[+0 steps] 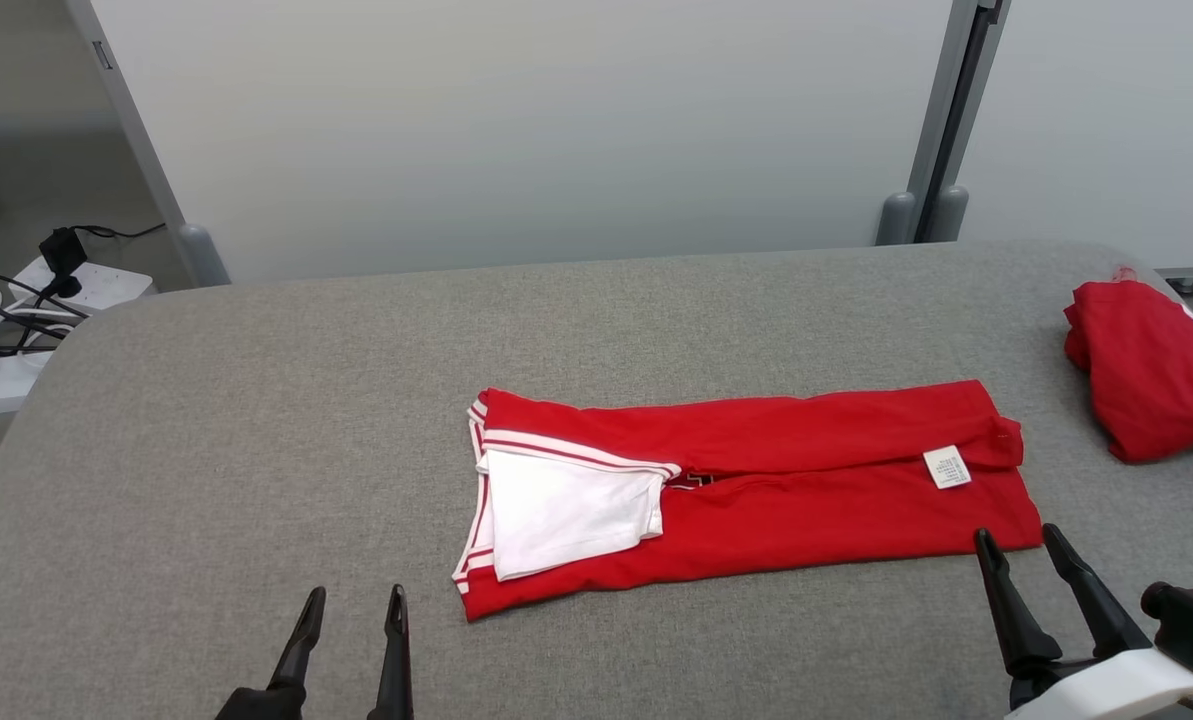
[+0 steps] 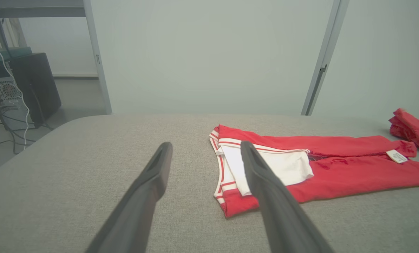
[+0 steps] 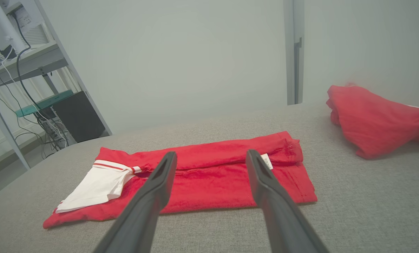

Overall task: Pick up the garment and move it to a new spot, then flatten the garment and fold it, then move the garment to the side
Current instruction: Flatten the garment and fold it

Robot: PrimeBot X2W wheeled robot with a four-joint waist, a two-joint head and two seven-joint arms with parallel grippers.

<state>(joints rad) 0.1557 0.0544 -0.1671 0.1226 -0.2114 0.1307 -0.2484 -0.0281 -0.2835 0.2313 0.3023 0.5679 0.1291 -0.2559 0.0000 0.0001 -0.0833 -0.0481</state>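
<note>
Left end effector (image 1: pixel 356 591), right end effector (image 1: pixel 1016 533): fingers spread, empty. Red shirt (image 1: pixel 806 500) probably light, limp; pinch end corners.

Head overhead, wrists low toward one garment (image 1: pixel 806 510)

Second red cloth (image 1: pixel 1146 370): cut off by head view's right edge.
Care tag (image 1: pixel 947 467): print too small to read.

Left hand (image 1: pixel 356 598) sits low at lower left, its two fingers spread apart, pointing forward, nothing between them. Right hand (image 1: pixel 1016 535) sits at lower right, fingers likewise spread and empty, leaning slightly left; pale wrist (image 1: pixel 1121 688) behind it.
</note>
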